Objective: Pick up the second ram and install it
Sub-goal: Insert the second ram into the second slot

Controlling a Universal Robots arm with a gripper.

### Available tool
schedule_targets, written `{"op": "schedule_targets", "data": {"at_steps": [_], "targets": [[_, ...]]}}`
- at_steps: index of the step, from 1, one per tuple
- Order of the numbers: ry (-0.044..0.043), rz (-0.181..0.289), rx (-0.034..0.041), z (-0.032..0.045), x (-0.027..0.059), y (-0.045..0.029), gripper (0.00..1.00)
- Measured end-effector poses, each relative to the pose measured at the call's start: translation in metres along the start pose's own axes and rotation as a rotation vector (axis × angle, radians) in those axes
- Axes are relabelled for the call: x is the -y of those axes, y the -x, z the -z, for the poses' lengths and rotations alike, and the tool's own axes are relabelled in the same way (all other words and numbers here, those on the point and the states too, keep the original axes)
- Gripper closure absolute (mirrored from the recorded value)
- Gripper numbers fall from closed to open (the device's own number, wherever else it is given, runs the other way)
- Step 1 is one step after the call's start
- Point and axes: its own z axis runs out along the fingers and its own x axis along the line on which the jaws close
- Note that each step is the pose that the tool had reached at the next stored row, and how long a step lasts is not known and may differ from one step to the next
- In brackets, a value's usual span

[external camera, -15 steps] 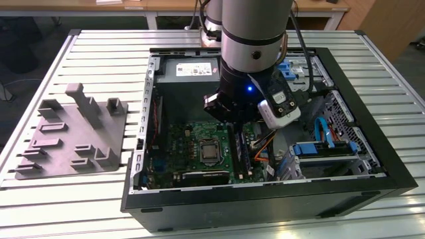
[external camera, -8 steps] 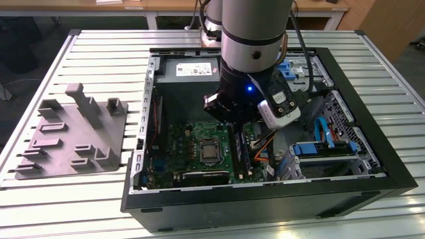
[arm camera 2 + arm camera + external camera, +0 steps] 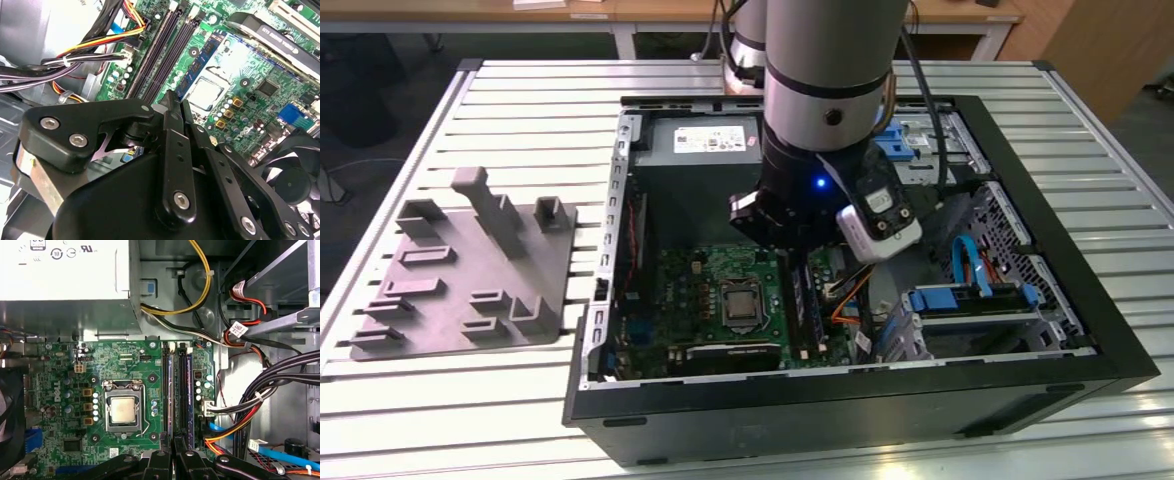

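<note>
1. In the exterior view, the arm stood over the open computer case [image 3: 1067, 330], with the gripper [image 3: 790, 262] low above the circuit board [image 3: 707, 275]. A grey tray [image 3: 454, 290] lay close by, at nine o'clock from the case.
2. In the second wrist view, the gripper [image 3: 176, 102] had its fingers [image 3: 170, 130] drawn together at the near end of the second memory stick [image 3: 200, 62], which stood in the slot beside the processor [image 3: 204, 94]. Whether they pinched it or only pressed on it could not be told.
3. In the first wrist view, the second memory stick [image 3: 170, 390] ran in line with the gripper [image 3: 173, 452]; another stick [image 3: 189, 385] stood just beside it.
4. The stick looked light, stiff, thin and fragile. It seemed best held by its bare top edge, clear of the chips.
</note>
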Motion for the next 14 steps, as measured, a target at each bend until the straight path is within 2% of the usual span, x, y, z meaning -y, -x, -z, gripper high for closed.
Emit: {"op": "schedule_targets", "data": {"at_steps": [14], "targets": [[0.0, 0.0, 0.0, -0.0057, 0.0001, -0.0002, 0.86]]}}
